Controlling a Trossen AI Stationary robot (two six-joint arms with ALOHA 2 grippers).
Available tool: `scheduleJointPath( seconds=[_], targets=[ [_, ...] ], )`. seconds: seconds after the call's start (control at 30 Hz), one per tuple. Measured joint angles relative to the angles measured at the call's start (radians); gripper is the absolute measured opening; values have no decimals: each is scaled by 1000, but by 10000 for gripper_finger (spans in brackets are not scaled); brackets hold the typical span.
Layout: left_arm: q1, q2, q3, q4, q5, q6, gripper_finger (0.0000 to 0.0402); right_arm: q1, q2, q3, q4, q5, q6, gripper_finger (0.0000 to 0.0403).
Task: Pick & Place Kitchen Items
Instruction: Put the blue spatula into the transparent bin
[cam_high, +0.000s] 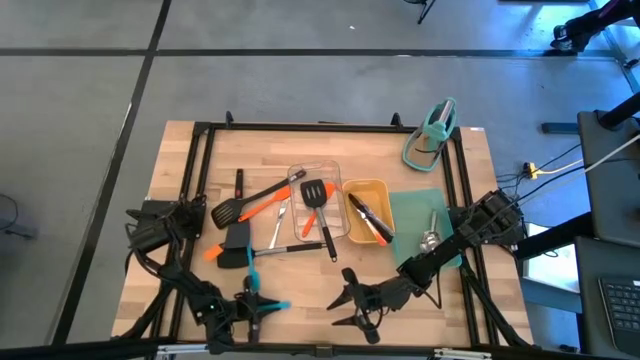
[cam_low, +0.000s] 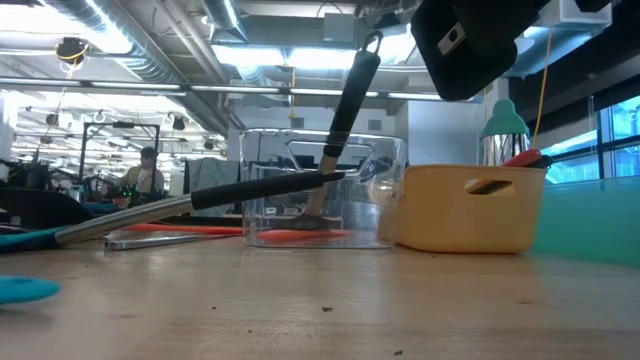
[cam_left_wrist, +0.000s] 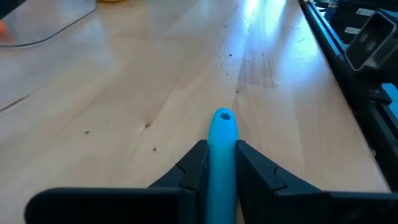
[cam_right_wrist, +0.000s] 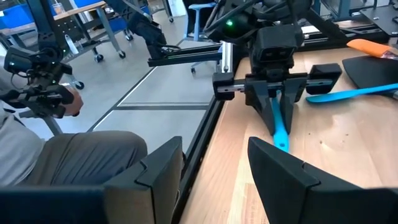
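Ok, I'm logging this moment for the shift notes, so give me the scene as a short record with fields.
left end effector: near table edge, shut on the blue utensil handle
right end effector: near table edge, open, empty
clear tray: holds a black slotted turner
yellow tray: holds utensils with orange parts
teal stand: far right corner
person: seated beside the table

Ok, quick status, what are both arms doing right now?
Left gripper clamped on blue handle, low over near table edge. Right gripper open, empty, waiting beside it. Clear tray and yellow tray ahead, black utensil handles in the way in front of the clear tray.
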Motion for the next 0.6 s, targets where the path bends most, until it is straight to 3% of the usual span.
scheduleJointPath(
  seconds=[0.27,0.6],
  targets=[
    [54,3,0,83,-11,122,53,2,0,0,-37,36,23,188],
    [120,4,1,317,40,361,47,6,6,0,-166,100,98,188]
  ],
)
